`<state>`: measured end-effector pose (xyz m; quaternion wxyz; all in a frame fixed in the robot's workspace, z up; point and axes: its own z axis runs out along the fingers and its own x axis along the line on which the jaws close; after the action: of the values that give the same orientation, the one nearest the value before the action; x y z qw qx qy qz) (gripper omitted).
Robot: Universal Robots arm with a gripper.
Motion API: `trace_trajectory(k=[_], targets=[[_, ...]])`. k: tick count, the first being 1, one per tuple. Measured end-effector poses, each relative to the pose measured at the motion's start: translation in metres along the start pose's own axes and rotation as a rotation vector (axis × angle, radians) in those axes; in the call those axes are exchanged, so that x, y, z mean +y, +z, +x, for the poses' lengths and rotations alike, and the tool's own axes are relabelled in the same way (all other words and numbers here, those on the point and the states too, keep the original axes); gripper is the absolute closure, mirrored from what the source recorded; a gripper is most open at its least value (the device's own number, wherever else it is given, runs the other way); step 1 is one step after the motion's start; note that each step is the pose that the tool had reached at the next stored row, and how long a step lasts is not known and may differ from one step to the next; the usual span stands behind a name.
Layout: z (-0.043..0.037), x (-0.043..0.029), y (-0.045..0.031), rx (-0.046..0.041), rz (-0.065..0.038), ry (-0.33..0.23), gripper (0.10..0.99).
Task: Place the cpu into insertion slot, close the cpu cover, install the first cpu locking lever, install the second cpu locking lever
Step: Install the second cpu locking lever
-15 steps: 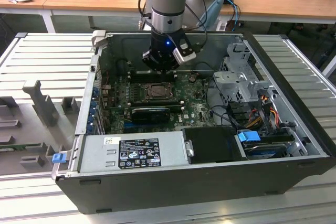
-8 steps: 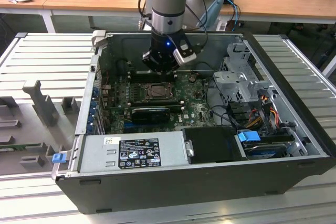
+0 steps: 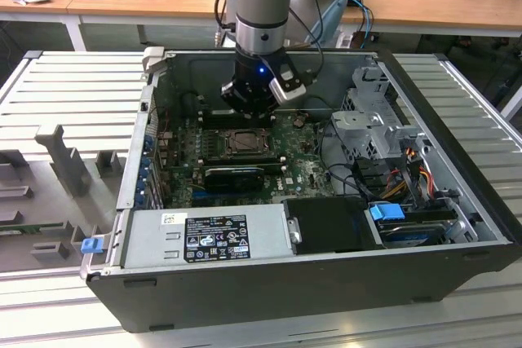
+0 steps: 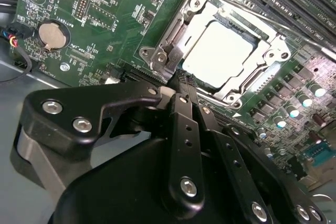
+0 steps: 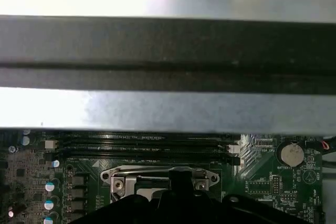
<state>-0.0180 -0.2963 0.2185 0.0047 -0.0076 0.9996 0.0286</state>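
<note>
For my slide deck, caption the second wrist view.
Shut gripper at the edge of the cpu cover, which frames the seated cpu.

The pale cpu (image 4: 223, 53) lies flat in the insertion slot (image 4: 195, 2); the silvery cpu cover (image 4: 268, 56) frames it, closed.

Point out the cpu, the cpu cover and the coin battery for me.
cpu (image 4: 223, 53), second wrist view, middle of its pale face.
cpu cover (image 4: 173, 38), second wrist view, the silvery frame beside the chip.
coin battery (image 4: 54, 33), second wrist view, centre of the round cell.
</note>
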Motion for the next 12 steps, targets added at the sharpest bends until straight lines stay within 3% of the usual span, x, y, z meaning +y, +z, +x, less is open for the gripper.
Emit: trace_trajectory(k=[6,12], targets=[[0.0001,-0.0057,-0.0019,0.0001,0.0,0.0,0.98],[-0.0001,-0.0049,-0.015,0.0,0.0,0.0,0.98]])
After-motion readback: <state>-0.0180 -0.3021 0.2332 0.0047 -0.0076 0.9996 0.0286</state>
